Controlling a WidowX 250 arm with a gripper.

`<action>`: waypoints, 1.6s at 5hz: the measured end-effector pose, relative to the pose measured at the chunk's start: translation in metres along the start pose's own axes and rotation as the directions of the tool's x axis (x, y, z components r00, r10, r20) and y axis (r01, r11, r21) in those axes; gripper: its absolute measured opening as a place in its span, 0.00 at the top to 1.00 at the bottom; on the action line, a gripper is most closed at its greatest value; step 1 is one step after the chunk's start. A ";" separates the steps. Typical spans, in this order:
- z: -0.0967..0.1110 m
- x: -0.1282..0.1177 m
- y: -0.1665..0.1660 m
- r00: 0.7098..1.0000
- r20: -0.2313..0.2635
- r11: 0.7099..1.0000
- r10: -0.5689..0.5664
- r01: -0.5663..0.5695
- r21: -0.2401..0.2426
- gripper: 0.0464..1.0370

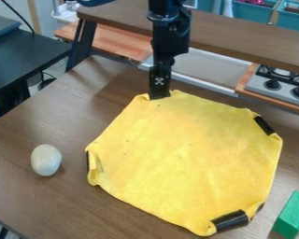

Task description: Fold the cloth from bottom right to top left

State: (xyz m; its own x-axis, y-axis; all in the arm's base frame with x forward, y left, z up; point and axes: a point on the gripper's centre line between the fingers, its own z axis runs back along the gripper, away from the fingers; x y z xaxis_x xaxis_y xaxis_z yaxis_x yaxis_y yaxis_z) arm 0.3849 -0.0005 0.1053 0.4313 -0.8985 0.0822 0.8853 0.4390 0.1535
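Observation:
The black gripper (160,95) hangs straight down at the upper left edge of the yellow cloth (186,158), its lower end overlapping the cloth's top corner. Most of the cloth lies spread on the table, with its corners turned in or bunched. Black patches show at the left, upper right and lower right corners. Whether the gripper holds the cloth or only stands against it, I cannot tell.
A white egg-shaped object (46,160) lies left of the cloth on the brown table (27,191). A green block (292,214) is at the lower right. Behind the table stand a raised wooden shelf (239,35) and a toy stove (280,84).

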 end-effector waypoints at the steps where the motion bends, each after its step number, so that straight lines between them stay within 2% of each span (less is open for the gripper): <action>1: -0.011 -0.002 -0.003 1.000 -0.014 1.000 0.008 -0.008 -0.027 0.04; 2: -0.027 0.005 -0.023 0.998 -0.059 0.999 0.006 -0.009 -0.038 0.04; 3: -0.040 0.002 -0.037 0.993 -0.112 0.999 0.044 -0.047 -0.021 0.04; 4: -0.046 0.009 -0.044 0.994 -0.109 1.000 0.026 -0.027 -0.001 0.04; 5: -0.055 0.028 -0.060 0.996 -0.086 0.999 0.019 -0.016 0.029 0.04; 6: -0.064 0.048 -0.075 0.996 -0.039 0.994 0.078 -0.075 0.074 0.04; 7: -0.069 0.069 -0.093 0.990 0.008 0.986 0.143 -0.143 0.089 0.04; 8: -0.074 0.090 -0.112 0.984 0.090 0.985 0.152 -0.159 0.074 0.04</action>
State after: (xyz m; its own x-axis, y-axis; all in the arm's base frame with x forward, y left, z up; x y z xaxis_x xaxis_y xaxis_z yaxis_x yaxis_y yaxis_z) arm 0.3378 -0.1305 0.0223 0.5433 -0.8170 0.1932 0.7902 0.5754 0.2110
